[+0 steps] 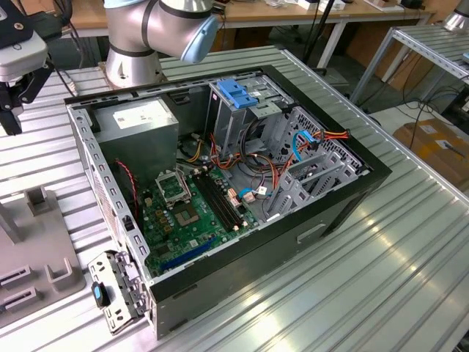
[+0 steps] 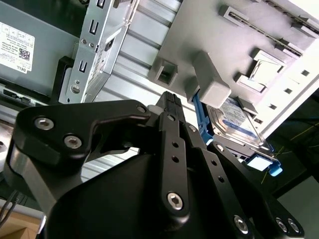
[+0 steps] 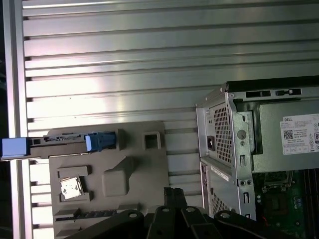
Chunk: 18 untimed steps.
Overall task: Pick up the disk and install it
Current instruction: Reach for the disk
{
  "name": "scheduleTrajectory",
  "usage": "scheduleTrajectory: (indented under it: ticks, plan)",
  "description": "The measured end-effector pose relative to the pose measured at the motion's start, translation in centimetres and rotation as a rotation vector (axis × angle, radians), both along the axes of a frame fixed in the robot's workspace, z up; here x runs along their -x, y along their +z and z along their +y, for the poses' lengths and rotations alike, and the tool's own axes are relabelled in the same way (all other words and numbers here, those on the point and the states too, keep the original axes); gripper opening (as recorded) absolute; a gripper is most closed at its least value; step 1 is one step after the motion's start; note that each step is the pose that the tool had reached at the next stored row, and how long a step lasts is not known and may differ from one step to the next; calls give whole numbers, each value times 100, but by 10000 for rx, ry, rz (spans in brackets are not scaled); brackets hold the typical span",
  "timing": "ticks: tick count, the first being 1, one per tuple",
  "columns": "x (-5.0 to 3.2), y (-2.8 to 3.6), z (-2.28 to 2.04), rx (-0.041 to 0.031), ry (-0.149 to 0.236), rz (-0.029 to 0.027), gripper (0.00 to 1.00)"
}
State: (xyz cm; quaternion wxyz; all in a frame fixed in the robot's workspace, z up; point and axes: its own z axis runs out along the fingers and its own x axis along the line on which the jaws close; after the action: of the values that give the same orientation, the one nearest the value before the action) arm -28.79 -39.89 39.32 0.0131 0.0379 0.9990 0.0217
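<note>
Disk, blue-railed: edgewise in grey holder, first wrist view's left, beside open computer case. My pincer: fingers apparently together, empty.

My exterior view looks down on the open black computer case; both wrist views, nearer, share the grey plastic fixture plate.

An open computer case lies on the ribbed metal table, circuit board and power supply exposed. A grey holder block sits by the table's edge.
</note>
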Motion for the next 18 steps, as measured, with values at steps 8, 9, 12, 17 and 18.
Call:
scheduleTrajectory:
  ticks: [8,9,12,17,18]
  plan:
    - [20,0,0,0,0,0,11]
    - [31,0,0,0,-1,0,11]
    - [44,0,0,0,2,0,11]
    - [70,0,0,0,-1,-1,11]
    - [76,0,0,-1,-1,0,11]
